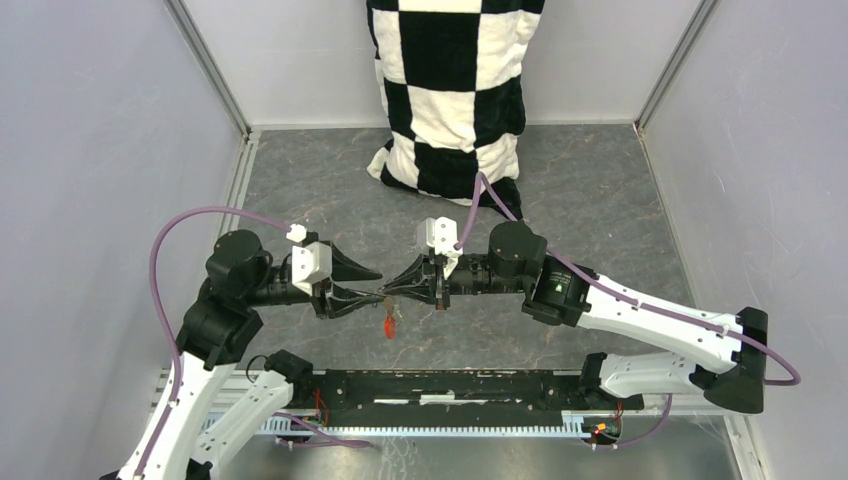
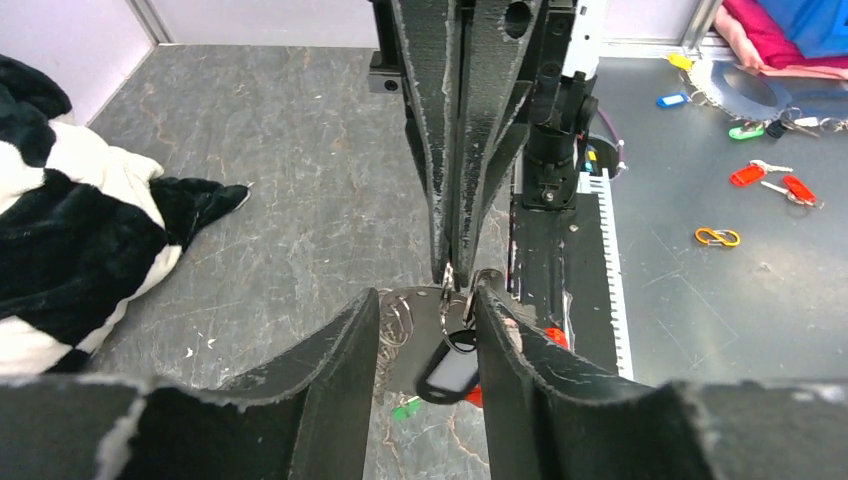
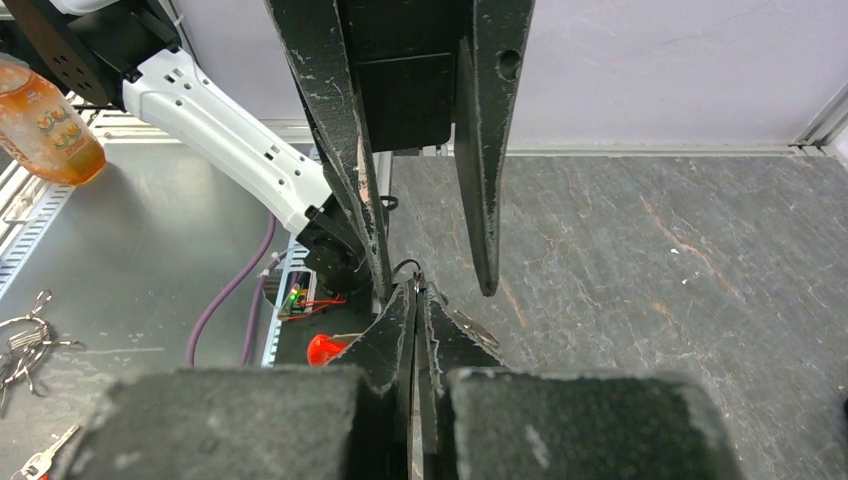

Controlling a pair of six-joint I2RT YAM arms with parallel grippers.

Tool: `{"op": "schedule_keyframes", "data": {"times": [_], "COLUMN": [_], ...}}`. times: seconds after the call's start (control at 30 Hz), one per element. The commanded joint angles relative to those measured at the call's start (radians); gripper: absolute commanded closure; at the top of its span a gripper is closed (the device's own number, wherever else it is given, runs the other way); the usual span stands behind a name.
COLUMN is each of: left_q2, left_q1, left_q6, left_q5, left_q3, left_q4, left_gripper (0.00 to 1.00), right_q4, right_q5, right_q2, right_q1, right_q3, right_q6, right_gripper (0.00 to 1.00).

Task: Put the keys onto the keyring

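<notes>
top external — keyring [image 1: 389,324] hangs over grey marbled table [image 1: 620,190], pale walls [image 1: 100,150]

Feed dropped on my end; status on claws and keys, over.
Right claw shut on keyring. Left claw open, tips at the ring. Black-tagged key hangs between its fingers; green-tagged key below, attachment unclear. No obstruction seen.

High rear view looking down, close wrist views face-to-face (sharing table [image 1: 600,200] centre)

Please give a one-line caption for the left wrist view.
Open left gripper faces shut right gripper pinching the keyring; black-tagged key between left fingers.
</notes>
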Motion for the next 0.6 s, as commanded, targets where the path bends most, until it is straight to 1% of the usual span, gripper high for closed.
{"op": "schedule_keyframes", "data": {"times": [0.0, 0.1, 0.17, 0.33, 0.43, 0.47, 0.5, 0.57], "left_q2": [-0.007, -0.011, -0.015, -0.014, -0.016, -0.017, -0.02, -0.02], "left_q1": [0.001, 0.001, 0.001, 0.0, 0.0, 0.001, 0.001, 0.001], "left_q6": [0.08, 0.086, 0.082, 0.071, 0.075, 0.09, 0.106, 0.131], "left_q5": [0.048, 0.049, 0.054, 0.073, 0.094, 0.103, 0.105, 0.07], "left_q3": [0.016, 0.018, 0.018, 0.019, 0.028, 0.031, 0.031, 0.03], "left_q4": [-0.037, -0.041, -0.037, -0.031, -0.037, -0.05, -0.059, -0.07], "left_gripper": [0.55, 0.64, 0.67, 0.84, 0.9, 0.9, 0.88, 0.71], "right_q4": [0.038, 0.045, 0.059, 0.089, 0.099, 0.111, 0.127, 0.128], "right_q5": [-0.035, -0.042, -0.05, -0.072, -0.099, -0.113, -0.125, -0.128], "right_q2": [0.003, -0.001, -0.005, -0.015, -0.019, -0.021, -0.024, -0.029], "right_q1": [-0.002, -0.003, -0.002, -0.002, -0.006, -0.011, -0.017, -0.024], "right_q3": [0.066, 0.06, 0.055, 0.035, 0.026, 0.022, 0.015, 0.013], "right_q6": [-0.003, 0.003, 0.013, 0.028, 0.041, 0.056, 0.07, 0.085], "right_gripper": [1.0, 1.0, 1.0, 1.0, 1.0, 1.0, 1.0, 1.0]}}
